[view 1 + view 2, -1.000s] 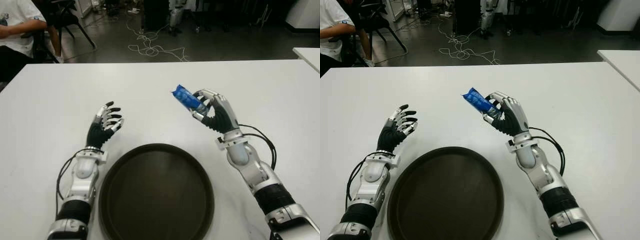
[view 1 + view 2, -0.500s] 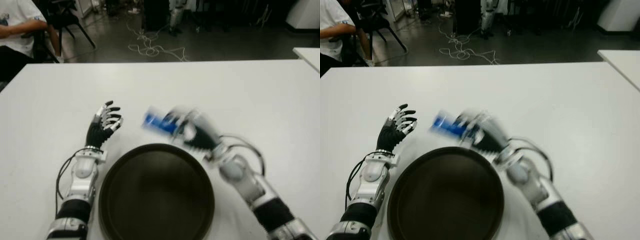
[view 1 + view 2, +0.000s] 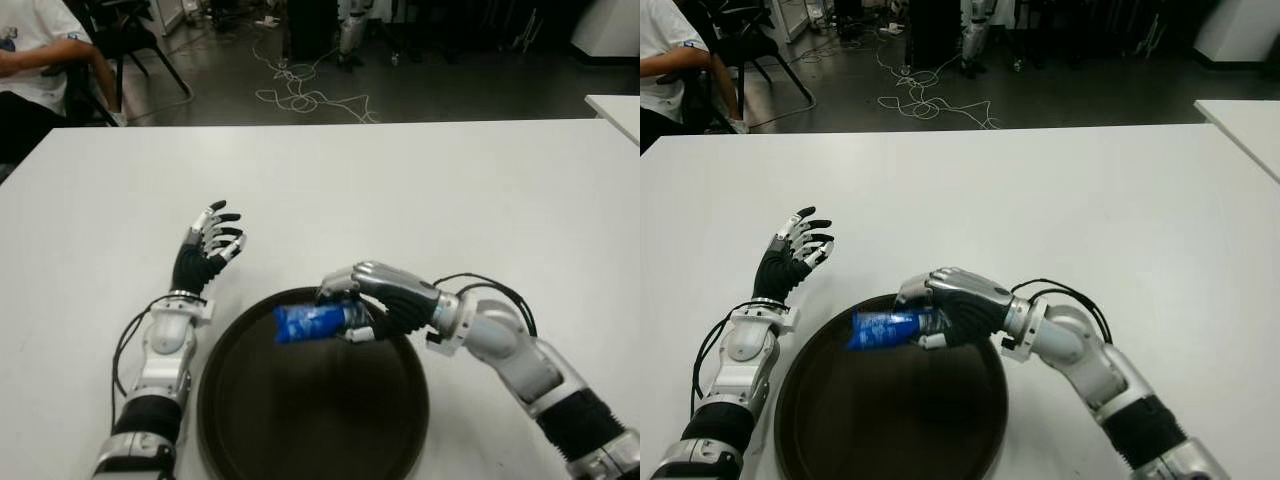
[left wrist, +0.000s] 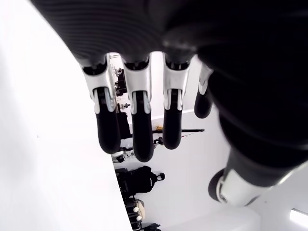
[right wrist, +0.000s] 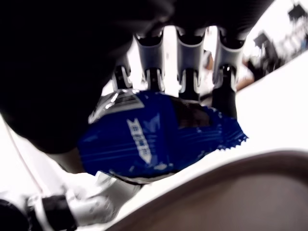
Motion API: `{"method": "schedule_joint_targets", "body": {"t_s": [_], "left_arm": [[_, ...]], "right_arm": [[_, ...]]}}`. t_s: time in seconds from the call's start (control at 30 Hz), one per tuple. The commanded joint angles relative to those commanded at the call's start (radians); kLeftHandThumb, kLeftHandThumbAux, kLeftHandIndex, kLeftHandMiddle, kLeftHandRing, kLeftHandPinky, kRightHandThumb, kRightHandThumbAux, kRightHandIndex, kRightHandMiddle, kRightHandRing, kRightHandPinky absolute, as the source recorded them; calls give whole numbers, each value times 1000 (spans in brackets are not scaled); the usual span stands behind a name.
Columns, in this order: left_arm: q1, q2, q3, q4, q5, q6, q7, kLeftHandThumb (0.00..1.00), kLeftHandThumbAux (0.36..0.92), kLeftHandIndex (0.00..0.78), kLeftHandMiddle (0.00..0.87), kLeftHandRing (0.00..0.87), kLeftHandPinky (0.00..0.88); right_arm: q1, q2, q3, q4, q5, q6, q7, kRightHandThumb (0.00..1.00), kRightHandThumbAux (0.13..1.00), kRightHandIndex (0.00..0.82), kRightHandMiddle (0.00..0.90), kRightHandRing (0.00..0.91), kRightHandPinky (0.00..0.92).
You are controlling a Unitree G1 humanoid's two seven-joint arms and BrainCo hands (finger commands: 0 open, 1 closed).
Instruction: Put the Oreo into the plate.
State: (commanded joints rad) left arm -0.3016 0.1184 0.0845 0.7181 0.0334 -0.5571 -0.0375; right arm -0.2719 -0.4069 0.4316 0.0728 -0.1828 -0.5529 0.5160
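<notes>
Even overhead light falls on the white worktop (image 3: 480,190), which looks bright and slightly washed out, while the floor (image 3: 400,90) behind it is dim. The dark plate (image 3: 310,420) shows a faint sheen and soft shadows lie under the arms. In the right wrist view, the blue Oreo packet (image 5: 154,139) is soft and glossy, its background blown out to white.

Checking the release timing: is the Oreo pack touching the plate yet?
Apart. In the right wrist view, white table shows between the Oreo pack, held in the right hand, and the plate.
</notes>
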Motion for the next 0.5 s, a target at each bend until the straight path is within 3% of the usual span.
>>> {"method": "schedule_joint_targets", "body": {"t_s": [0.23, 0.5], "left_arm": [[4, 0, -3, -9, -2, 4, -1, 417, 721, 147, 276, 307, 326], [8, 0, -6, -19, -6, 7, -7, 439, 729, 139, 264, 295, 322]], "right_arm": [[-3, -3, -4, -17, 57, 45, 97, 696, 727, 436, 793, 804, 786], [-2, 8, -18, -9, 77, 47, 132, 696, 729, 434, 780, 796, 780]]}}
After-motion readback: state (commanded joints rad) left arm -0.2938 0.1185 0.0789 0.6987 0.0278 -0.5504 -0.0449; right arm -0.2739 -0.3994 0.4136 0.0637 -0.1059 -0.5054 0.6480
